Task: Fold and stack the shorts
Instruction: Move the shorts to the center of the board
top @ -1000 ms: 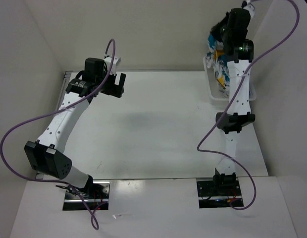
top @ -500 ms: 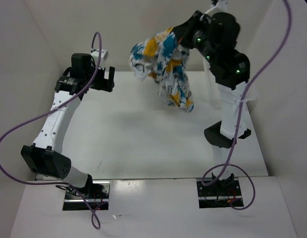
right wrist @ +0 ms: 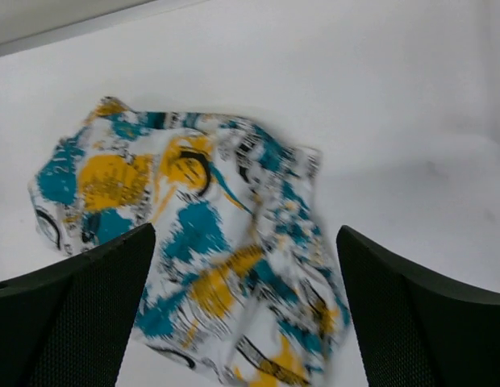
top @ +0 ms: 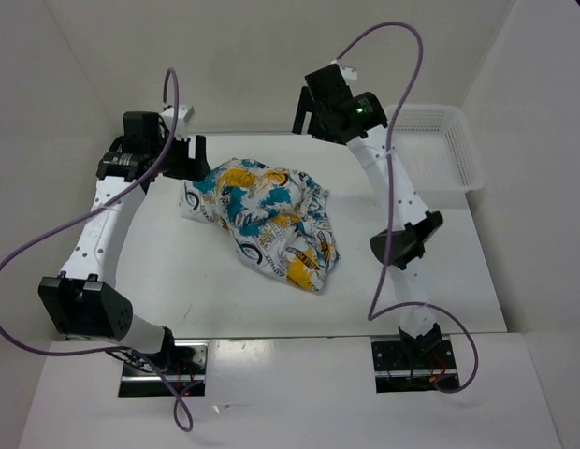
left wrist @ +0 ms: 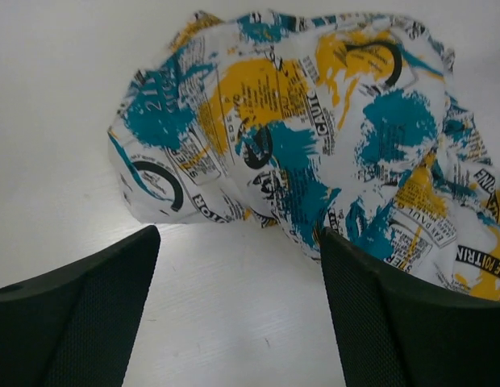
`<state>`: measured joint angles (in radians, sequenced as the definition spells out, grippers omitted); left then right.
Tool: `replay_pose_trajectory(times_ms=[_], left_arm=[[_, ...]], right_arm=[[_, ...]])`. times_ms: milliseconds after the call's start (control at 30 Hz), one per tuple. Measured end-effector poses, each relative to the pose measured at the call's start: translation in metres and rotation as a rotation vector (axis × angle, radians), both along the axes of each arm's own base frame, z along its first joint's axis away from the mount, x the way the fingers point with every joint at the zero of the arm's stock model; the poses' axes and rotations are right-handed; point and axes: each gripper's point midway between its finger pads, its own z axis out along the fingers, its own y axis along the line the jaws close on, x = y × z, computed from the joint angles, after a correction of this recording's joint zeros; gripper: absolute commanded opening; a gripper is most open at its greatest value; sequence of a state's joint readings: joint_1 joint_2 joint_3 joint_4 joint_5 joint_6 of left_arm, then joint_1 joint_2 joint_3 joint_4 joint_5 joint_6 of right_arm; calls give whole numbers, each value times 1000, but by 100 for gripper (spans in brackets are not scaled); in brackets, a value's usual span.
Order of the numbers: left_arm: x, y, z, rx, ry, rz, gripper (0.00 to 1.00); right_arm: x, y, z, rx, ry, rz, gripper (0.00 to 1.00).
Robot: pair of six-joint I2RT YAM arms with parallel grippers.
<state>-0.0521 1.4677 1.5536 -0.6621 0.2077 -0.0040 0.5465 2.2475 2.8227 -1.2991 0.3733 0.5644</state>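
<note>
The shorts [top: 267,224] lie crumpled near the middle of the tabletop [top: 178,281]; left gripper [left wrist: 238,238] and right gripper [right wrist: 246,234] jaws apart, empty: you have all folding ahead.

shorts [left wrist: 314,137] cut off by right edge, left wrist view

Crumpled white fabric shorts [top: 267,220], printed teal, yellow and black, are laid on the white table [top: 206,290]; a white plastic mesh basket [top: 469,150] is set far-right of them.
</note>
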Motion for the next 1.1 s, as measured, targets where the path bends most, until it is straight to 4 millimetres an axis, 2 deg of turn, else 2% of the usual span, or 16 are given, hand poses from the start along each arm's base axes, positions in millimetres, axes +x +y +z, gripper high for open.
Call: replay_pose_trajectory(times_ms=[67,100,200,233,267,300,367,400,500,600,700,800,900,1033,1067,1100], left_arm=[[-8,-3,-22,-10,48,-15,82],[-13,-4,-32,-15,69,-23,73],[-30,-9,-64,-36,136,-46,61],[-37,-12,-75,-45,158,-60,63],[-43,-16,-86,-53,180,-75,72],[-50,-20,-97,-59,195,-95,85],[-66,-34,-121,-77,241,-143,100],[-71,-41,-129,-79,255,-169,100],[-85,-66,-152,-92,294,-250,100],[-83,-78,-166,-104,297,-287,99],[-76,-80,-175,-111,295,-294,99],[-74,-86,-183,-122,294,-310,96],[-73,-94,-188,-131,294,-336,80],[-71,-103,-188,-140,283,-363,43],[-71,-104,-188,-139,278,-368,30],[-71,-106,-187,-141,275,-374,24]], right_arm=[[-27,-28,16,-42,1,-50,96],[-42,-42,27,-51,-14,-71,95],[-105,-86,43,-49,-58,-88,72],[-120,-98,49,-7,-102,-94,65],[-140,-111,45,26,-113,-86,57],[-155,-123,36,59,-115,-88,55],[-177,-147,21,111,-119,-132,55],[-179,-148,11,131,-112,-132,58],[-163,-115,-44,168,-5,-54,73],[-130,-83,-123,149,168,-3,81],[-111,-64,-181,131,287,25,81],[-102,-54,-221,119,363,54,76],[-97,-45,-252,118,416,79,73],[-95,-41,-283,106,464,101,67],[-95,-40,-288,103,469,101,65],[-93,-40,-291,100,472,102,64]])
